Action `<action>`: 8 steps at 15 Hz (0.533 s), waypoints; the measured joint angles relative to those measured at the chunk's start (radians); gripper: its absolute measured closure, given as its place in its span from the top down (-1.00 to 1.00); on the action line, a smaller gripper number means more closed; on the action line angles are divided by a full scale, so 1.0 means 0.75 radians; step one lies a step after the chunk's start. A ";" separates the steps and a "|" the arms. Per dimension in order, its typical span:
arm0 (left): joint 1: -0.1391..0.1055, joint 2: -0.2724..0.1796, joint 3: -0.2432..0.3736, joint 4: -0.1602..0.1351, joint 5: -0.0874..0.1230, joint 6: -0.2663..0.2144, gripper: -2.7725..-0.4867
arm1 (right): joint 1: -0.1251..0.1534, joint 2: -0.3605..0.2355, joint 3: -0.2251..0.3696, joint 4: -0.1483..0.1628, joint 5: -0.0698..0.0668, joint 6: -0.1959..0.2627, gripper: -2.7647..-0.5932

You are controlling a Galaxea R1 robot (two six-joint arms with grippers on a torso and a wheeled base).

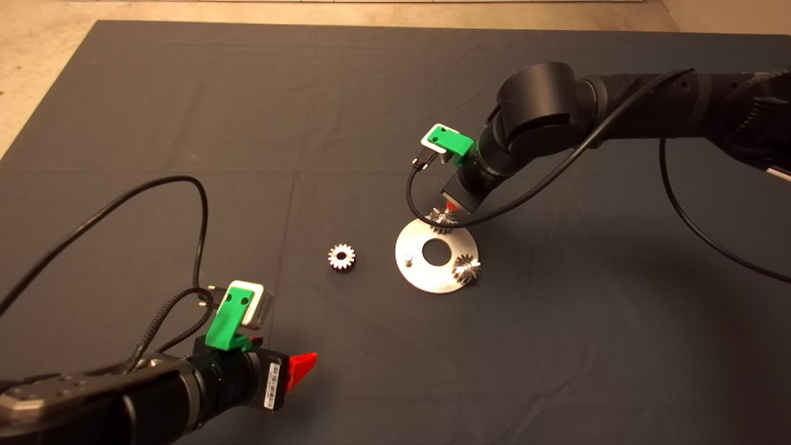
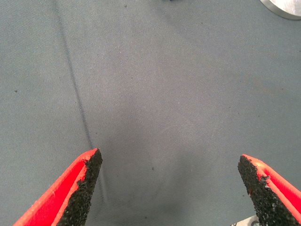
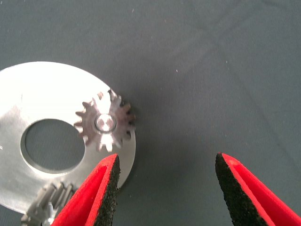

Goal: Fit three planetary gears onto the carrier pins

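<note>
The shiny round carrier plate (image 1: pixel 420 278) lies mid-mat. Two planetary gears (image 1: pixel 466 269) (image 1: pixel 441 219) sit on its pins, and one carrier pin (image 1: pixel 407 256) stands bare. A third gear (image 1: pixel 342 256) lies loose on the mat, left of the plate. My right gripper (image 1: pixel 450 207) hovers at the plate's far edge. In the right wrist view it (image 3: pixel 167 183) is open and empty. A seated gear (image 3: pixel 106 125) shows its pin end through the hole, and another gear (image 3: pixel 47 202) is partly cut off. My left gripper (image 1: pixel 303 366) waits open (image 2: pixel 170 183) at the lower left.
The right arm's black cable (image 1: pixel 432 210) loops down beside the plate's far edge. The left arm's cable (image 1: pixel 185 204) arcs over the mat at the left. A sliver of the plate's rim (image 2: pixel 282 7) shows in the left wrist view. Bare floor (image 1: pixel 37 68) borders the mat's far left.
</note>
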 joint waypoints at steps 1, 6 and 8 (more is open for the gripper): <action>0.000 0.004 0.000 0.000 0.000 0.001 0.38 | 0.008 -0.027 0.031 0.011 0.001 0.001 -0.19; -0.095 0.007 0.000 -0.003 -0.002 0.013 0.38 | 0.215 -0.343 0.345 0.180 -0.010 0.145 -0.19; -0.115 0.010 0.000 -0.061 -0.002 0.060 0.38 | 0.278 -0.466 0.550 0.246 -0.017 0.248 -0.19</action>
